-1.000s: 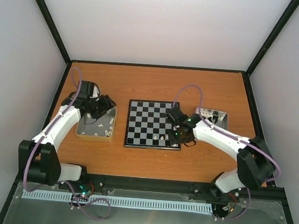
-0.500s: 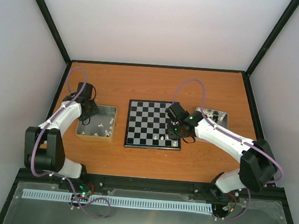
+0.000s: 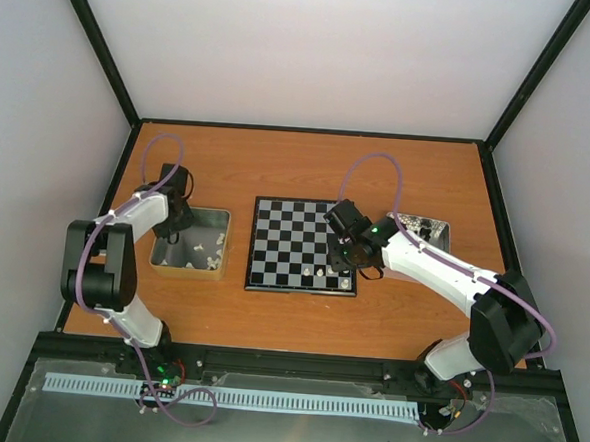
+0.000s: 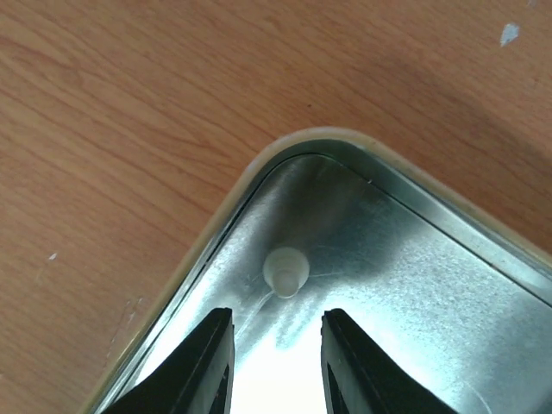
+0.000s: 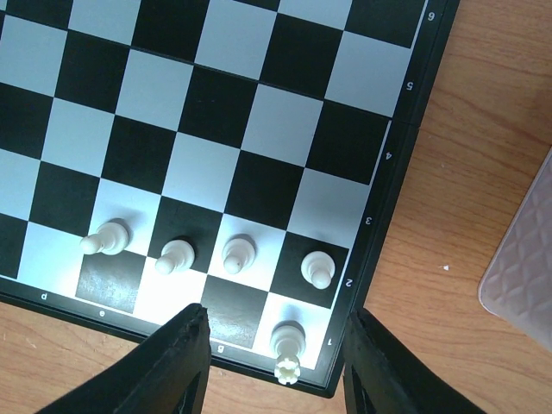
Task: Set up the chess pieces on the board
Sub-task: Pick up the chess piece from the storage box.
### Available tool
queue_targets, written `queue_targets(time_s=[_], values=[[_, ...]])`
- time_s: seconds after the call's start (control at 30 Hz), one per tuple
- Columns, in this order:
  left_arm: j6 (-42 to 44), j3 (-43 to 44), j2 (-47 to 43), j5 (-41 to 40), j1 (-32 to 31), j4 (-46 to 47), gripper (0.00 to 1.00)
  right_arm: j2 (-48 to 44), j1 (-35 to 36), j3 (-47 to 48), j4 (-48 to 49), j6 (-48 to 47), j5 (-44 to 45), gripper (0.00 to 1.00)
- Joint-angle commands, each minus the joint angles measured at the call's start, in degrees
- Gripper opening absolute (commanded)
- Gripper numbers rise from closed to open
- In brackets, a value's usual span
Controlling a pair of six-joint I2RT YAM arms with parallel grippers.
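Note:
The board (image 3: 292,243) lies mid-table, its squares (image 5: 216,103) filling the right wrist view. Several cream-white chess pieces stand at its near right: a row of pawns (image 5: 176,255) and, in the corner square, a rook (image 5: 288,349). My right gripper (image 5: 278,313) hovers open over that corner (image 3: 344,272), one finger on each side of the rook and clear of it. My left gripper (image 4: 278,316) is open inside the left tin (image 3: 188,243), near its far left corner. A white pawn (image 4: 285,271) lies just ahead of its fingertips (image 4: 222,321), untouched.
Several more white pieces (image 3: 217,241) lie in the left tin, whose rim (image 4: 259,168) curves round the corner. A second tin (image 3: 420,229) with dark pieces sits right of the board, and its edge (image 5: 526,276) shows in the right wrist view. Black frame rails border the table.
My left arm has swung left to the tin's far left corner and its jaws have narrowed. My right gripper has shifted slightly away from the near edge, still above the board's corner.

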Motion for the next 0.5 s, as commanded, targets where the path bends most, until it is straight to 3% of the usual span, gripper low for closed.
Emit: queue_targets(time_s=[0.0, 0.3, 0.47], values=[[1.30, 2.40, 1.58, 1.00, 0.59, 2.73, 0.28, -0.48, -0.49, 1.24, 0.76, -0.20, 1.34, 0.44], [0.14, 0.98, 3.62, 1.84, 1.69, 4.81, 0.27, -0.68, -0.55, 1.43, 0.17, 0.13, 2.00, 0.44], [0.38, 0.76, 4.27, 1.65, 1.79, 6.02, 0.21, -0.83, -0.58, 1.39, -0.05, 0.52, 1.66, 0.44]])
